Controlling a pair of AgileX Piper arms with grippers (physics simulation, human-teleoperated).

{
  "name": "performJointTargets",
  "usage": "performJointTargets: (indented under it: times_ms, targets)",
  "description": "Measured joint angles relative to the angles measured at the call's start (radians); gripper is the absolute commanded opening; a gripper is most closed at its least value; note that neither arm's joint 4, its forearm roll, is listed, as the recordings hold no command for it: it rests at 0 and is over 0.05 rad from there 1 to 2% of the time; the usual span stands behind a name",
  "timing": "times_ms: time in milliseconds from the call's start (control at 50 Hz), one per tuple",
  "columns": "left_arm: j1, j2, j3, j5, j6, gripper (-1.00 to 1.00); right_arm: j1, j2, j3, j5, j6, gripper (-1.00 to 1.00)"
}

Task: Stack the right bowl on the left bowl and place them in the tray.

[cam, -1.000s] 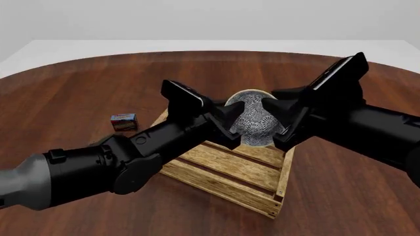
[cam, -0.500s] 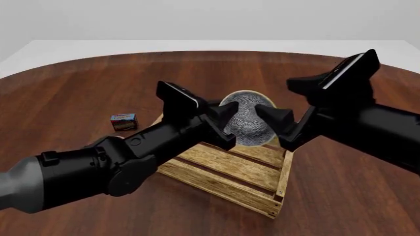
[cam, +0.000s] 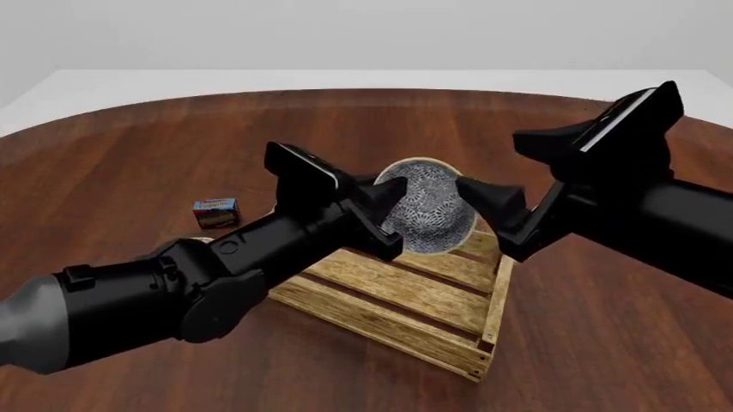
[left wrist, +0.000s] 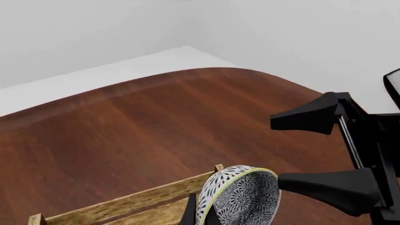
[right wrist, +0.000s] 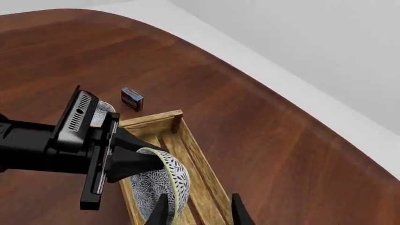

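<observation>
The patterned bowl (cam: pixel 427 206) is tilted on edge above the far end of the tray (cam: pixel 396 296), clamped at its rim by the left hand (cam: pixel 384 204), whose fingers close on that rim. It is one bowl, not a stacked pair. The right hand (cam: pixel 495 199) sits just beside the bowl on its opposite side, fingers spread wide and holding nothing. A small box (cam: pixel 215 212) lies on the wooden surface (cam: pixel 137 154) beyond the left arm.

Tray (cam: pixel 401 296): rough, matt light-brown slatted wood; table (cam: pixel 137 163): smooth, dark, faintly glossy wood; bowl (cam: pixel 427 206): smooth patterned glaze; grippers: matt black plastic.
</observation>
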Motion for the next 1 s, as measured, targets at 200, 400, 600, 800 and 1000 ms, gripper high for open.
performJointTargets:
  times_ms: [200,400,600,800,1000]
  targets:
    - [0.019,-0.043,0.018,0.018,0.023,-1.00,-0.031,-0.018,0.008,0.002,-0.002,1.00]
    - [0.048,-0.089,0.036,0.043,0.042,-1.00,-0.056,-0.039,0.011,0.002,0.004,1.00]
    - [0.077,-0.130,0.045,0.085,0.061,-1.00,-0.074,-0.047,0.009,-0.018,0.013,1.00]
    - [0.102,-0.159,0.039,0.146,0.083,-1.00,-0.078,-0.052,0.014,-0.052,0.014,1.00]
    - [0.129,-0.176,0.016,0.229,0.085,-1.00,-0.068,-0.063,0.029,-0.104,0.012,1.00]
